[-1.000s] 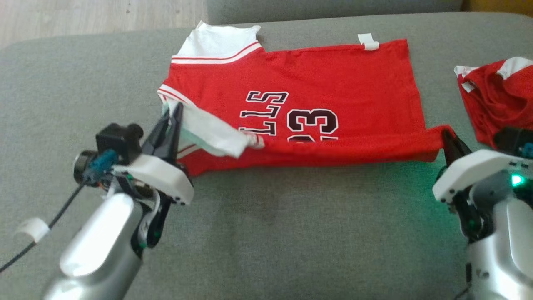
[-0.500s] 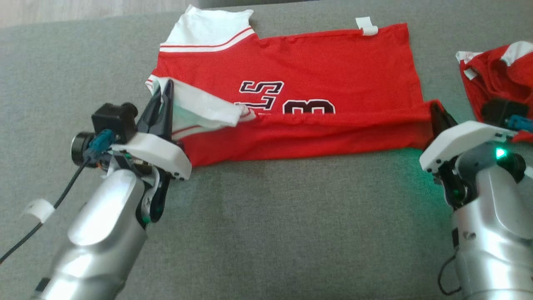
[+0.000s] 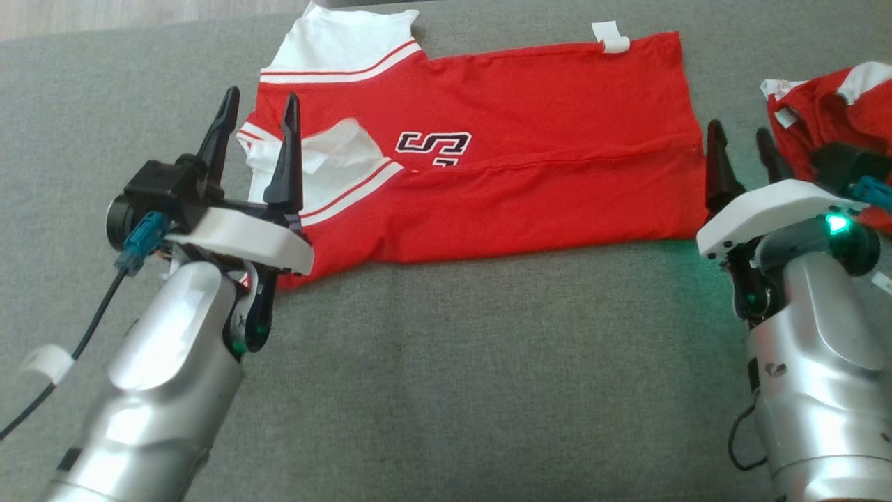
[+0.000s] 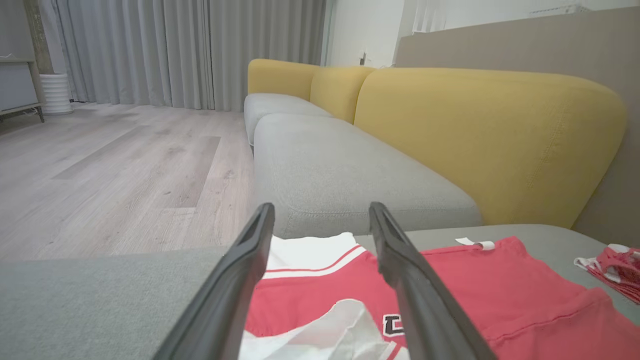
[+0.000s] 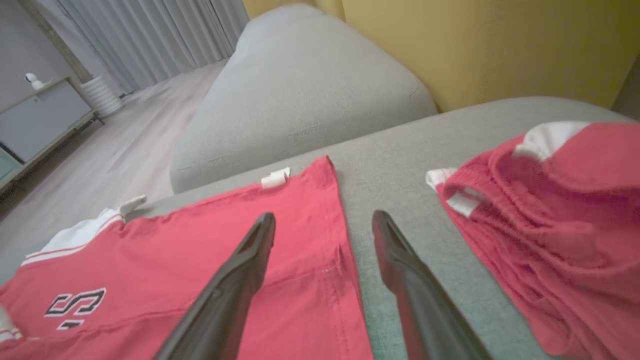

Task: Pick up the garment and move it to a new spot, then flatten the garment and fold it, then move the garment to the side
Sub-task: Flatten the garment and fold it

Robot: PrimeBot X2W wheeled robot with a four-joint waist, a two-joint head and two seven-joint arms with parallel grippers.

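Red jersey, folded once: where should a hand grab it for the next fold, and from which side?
Probably the hem end of the jersey, near corner, coming in low from the robot's right with the right hand. That edge lies flat, doubled, with bare cushion beside it; the other red garment sits just beyond.

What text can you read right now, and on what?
"S": on the red jersey, lying sideways.
Letter beside it: half hidden under folded cloth, unreadable.
White tag on the jersey's edge: nothing readable.
Second red garment: no text visible.
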